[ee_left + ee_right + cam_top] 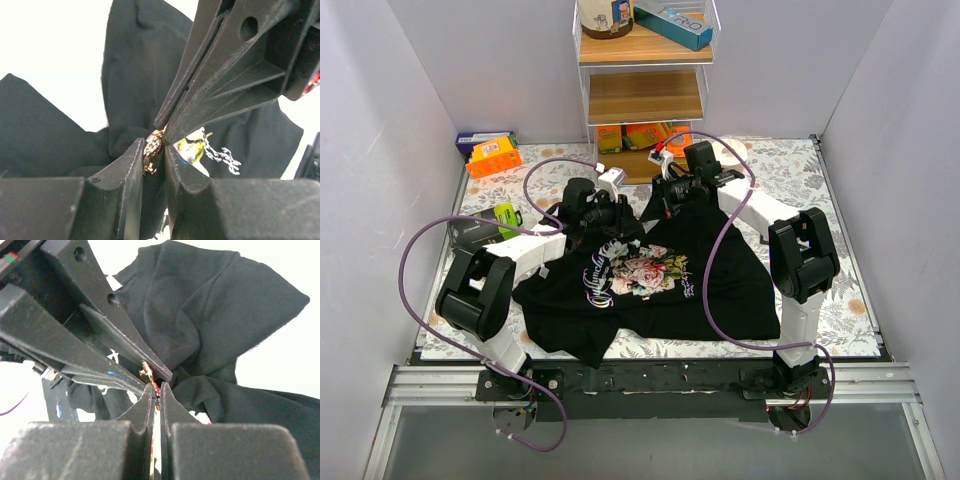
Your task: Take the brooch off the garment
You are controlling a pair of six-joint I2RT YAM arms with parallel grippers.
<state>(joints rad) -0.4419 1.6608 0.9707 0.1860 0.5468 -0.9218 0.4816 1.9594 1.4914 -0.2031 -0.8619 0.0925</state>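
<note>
The garment [720, 270], a black T-shirt with a rose print, lies on the table with its upper part below both grippers. My left gripper [626, 218] and right gripper [658, 207] meet tip to tip over that part. In the left wrist view the brooch [151, 149], a tiny red-gold pin, sits between my left gripper's [154, 150] tips. My right fingers [210, 85] pinch its top. In the right wrist view my right gripper [157, 388] is closed on the brooch [148, 371]. The left fingers [100, 335] clamp it from above. The brooch is hidden in the top view.
A wooden shelf unit [640, 95] stands at the back middle. An orange box [495, 157] and a green item [507, 215] lie at the left. Purple cables [710, 290] loop over the shirt. The floral table cover [840, 200] is walled in white on three sides.
</note>
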